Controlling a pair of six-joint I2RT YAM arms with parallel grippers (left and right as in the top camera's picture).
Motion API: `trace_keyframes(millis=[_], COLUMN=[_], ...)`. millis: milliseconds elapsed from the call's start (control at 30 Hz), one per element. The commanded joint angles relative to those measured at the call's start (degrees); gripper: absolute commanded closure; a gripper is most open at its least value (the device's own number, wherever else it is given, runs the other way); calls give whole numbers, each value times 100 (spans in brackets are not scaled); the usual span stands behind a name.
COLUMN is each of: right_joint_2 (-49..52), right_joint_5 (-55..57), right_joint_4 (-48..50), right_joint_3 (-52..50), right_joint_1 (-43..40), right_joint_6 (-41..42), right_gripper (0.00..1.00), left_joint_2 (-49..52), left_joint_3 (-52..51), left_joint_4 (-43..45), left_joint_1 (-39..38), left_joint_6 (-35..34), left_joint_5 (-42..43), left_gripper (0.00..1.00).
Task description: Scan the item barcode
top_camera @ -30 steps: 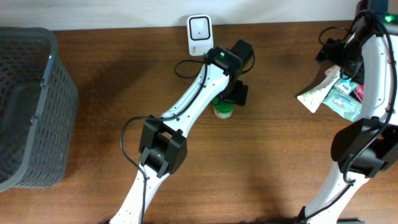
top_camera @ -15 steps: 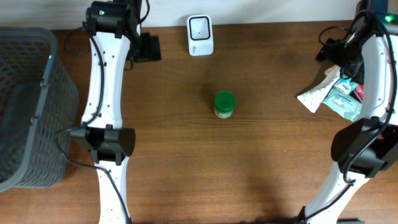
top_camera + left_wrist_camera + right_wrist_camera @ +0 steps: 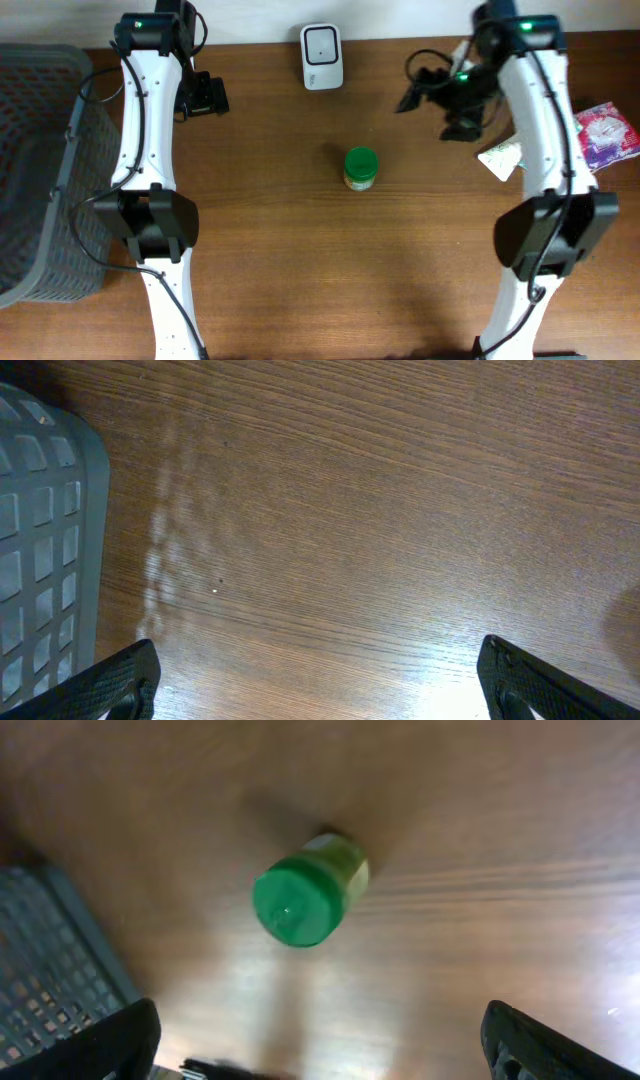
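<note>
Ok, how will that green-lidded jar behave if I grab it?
Probably rigid: the green-lidded jar looks like a small hard container standing upright. Its round body may twist when squeezed, and if tipped it would likely roll on the smooth table.

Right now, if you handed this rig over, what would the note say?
Left hand: open, empty, over bare table beside the basket.
Right hand: open, empty, aimed toward the green-lidded jar, apart from it.
The jar stands upright mid-table, in front of the scanner; packets lie at the right edge.
Done: nothing evident; jar not grasped.
Left: grasp the jar and present its barcode to the scanner.
</note>
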Motion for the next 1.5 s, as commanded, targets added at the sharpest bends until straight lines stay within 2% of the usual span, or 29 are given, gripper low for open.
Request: trace_keyframes(millis=[0,67,233,433,500,633,733,767,800,867,900,967,1067,1100,1133,1233,1300,1367,1400,1467], right_joint_2=[11,15,170,1088,1311,1552,1687,1707,1707,1705,1703,1700,1700,1700,1700,1700,1700,1703,1703,1705], right_joint_5=[1056,1650,2520,2520,2479,2505,2514,2581,2590,2594,2592,2594,2612,2614,2675,2671,2457,2413,2413,2413], right_joint_4=[-15,98,258,588,581,581,527,492,494,494,494,501,608,501,361,-166,-330,-282,-284,-275], right_joint_3=[-22,-22,-24,-33,-33,-33,-70,-92,-96,-94,-94,-81,-24,-24,-4,450,885,846,765,634], right_joint_1=[551,1040,1902,1980,2020,2144,2175,2173,2175,2170,2164,2164,2164,2166,2164,2159,2157,2159,2166,2129], right_joint_6=[2433,3606,5565,5668,5663,5663,5661,5593,5370,4673,4330,3075,105,-1104,-1392,-831,807,2277,3403,4717], right_gripper=[1,1,1,1,7,9,24,32,43,58,60,59,58,49,1,1,1,1,1,1], left_joint_2=[-22,-22,-22,-22,-22,-22,-22,-22,-22,-22,-22,-22,-22,-22,-22,-22,-22,-22,-22,-22], left_joint_3=[-37,-37,-37,-37,-37,-39,-37,-37,-37,-37,-37,-37,-37,-37,-37,-37,-37,-37,-37,-37], left_joint_4=[9,9,9,9,9,9,9,9,9,7,7,9,9,9,9,9,9,9,9,9], left_joint_1=[13,15,15,13,11,9,11,11,11,9,9,9,9,9,9,9,9,11,9,9], left_joint_6=[87,87,87,85,85,85,87,85,87,85,87,87,85,87,87,87,87,87,87,87], left_joint_5=[59,59,59,59,59,59,59,59,59,59,59,59,59,59,59,59,59,59,59,59], left_gripper=[1,1,1,1,1,1,1,1,1,1,1,1,1,1,1,1,1,1,1,1])
